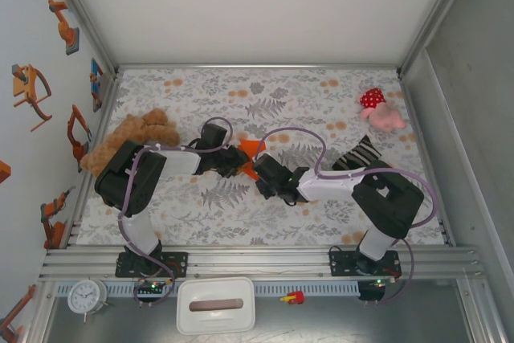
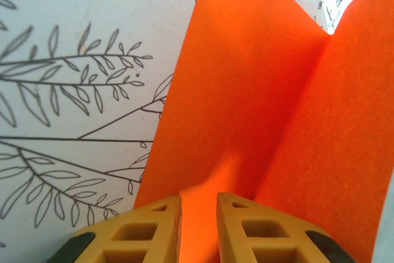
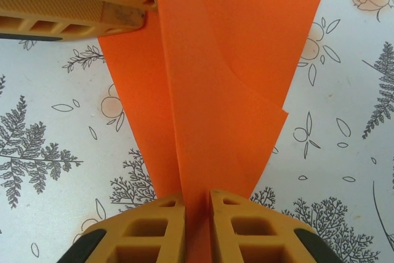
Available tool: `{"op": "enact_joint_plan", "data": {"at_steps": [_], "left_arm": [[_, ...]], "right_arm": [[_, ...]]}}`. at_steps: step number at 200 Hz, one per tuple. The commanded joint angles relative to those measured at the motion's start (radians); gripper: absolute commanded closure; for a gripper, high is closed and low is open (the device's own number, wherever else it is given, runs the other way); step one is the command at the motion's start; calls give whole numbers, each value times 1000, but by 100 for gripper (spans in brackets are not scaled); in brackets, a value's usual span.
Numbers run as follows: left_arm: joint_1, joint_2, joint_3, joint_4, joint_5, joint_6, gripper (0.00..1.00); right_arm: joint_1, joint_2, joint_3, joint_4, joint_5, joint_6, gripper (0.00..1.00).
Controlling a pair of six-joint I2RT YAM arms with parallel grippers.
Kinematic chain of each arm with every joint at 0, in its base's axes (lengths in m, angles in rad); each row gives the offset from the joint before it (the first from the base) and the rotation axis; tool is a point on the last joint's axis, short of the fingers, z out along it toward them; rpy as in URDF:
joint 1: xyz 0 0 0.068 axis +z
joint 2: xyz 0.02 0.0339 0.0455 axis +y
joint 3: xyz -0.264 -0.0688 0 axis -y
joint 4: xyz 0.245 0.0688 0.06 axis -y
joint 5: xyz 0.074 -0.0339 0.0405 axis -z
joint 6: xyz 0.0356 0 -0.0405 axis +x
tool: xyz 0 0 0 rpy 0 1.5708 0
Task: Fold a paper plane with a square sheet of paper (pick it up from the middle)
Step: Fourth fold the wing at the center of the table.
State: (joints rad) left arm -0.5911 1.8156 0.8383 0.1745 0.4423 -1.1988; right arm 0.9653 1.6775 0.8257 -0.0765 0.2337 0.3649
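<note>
The orange paper (image 1: 252,150) is folded along a centre crease with two flaps rising from it, and hangs between my two grippers at mid-table. My left gripper (image 1: 239,160) holds its left end. In the left wrist view a raised ridge of the paper (image 2: 246,90) fills the narrow gap of that gripper (image 2: 199,204). My right gripper (image 1: 261,176) is at the other end. Its jaws stand slightly apart around the crease of the paper (image 3: 234,60), right gripper (image 3: 197,196). The left gripper's fingers (image 3: 74,10) show at that view's top left, on the paper's far edge.
A brown teddy bear (image 1: 128,138) lies left of the left arm. A red-and-pink polka-dot plush (image 1: 379,110) sits at the back right, and a striped dark object (image 1: 359,154) lies by the right arm. A white box (image 1: 215,304) and a clock (image 1: 84,295) rest off the near edge.
</note>
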Motion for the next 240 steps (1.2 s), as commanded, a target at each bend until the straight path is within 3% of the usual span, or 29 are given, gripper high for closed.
{"op": "enact_joint_plan", "data": {"at_steps": [1, 91, 178, 240], "left_arm": [[-14, 32, 10, -61, 4, -2, 77], [-15, 30, 11, -64, 8, 1, 77], [-14, 8, 16, -85, 3, 10, 77], [-14, -36, 28, -136, -20, 38, 76]], "right_arm": [[-6, 14, 20, 12, 35, -12, 83], [-6, 30, 35, 5, 57, -27, 78], [-7, 21, 28, 4, 64, -31, 96], [-13, 18, 15, 12, 9, -25, 94]]}}
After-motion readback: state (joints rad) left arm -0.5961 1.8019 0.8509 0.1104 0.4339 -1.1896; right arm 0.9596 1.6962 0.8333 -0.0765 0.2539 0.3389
